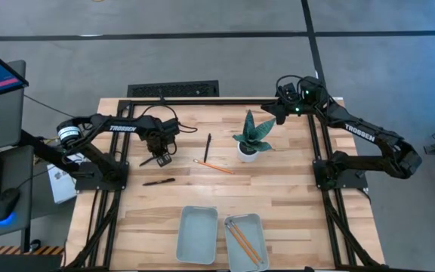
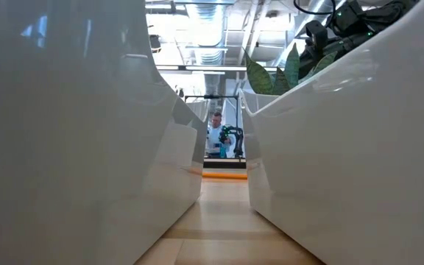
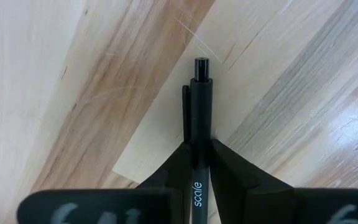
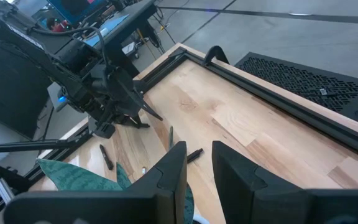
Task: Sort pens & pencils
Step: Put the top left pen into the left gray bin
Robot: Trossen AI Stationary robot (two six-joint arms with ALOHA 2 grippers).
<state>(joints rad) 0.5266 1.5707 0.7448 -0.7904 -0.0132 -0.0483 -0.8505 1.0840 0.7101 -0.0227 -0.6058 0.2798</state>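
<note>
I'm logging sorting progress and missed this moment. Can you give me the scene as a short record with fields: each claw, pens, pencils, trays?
left claw: shut on a pen, low over the table's left part
right claw: empty, waiting above the table's far right corner
other pens: one near the left arm's base, one near the table's middle
loose pencil: on the wood beside the potted plant
left tray: nothing seen inside
right tray: holds two pencils
</note>
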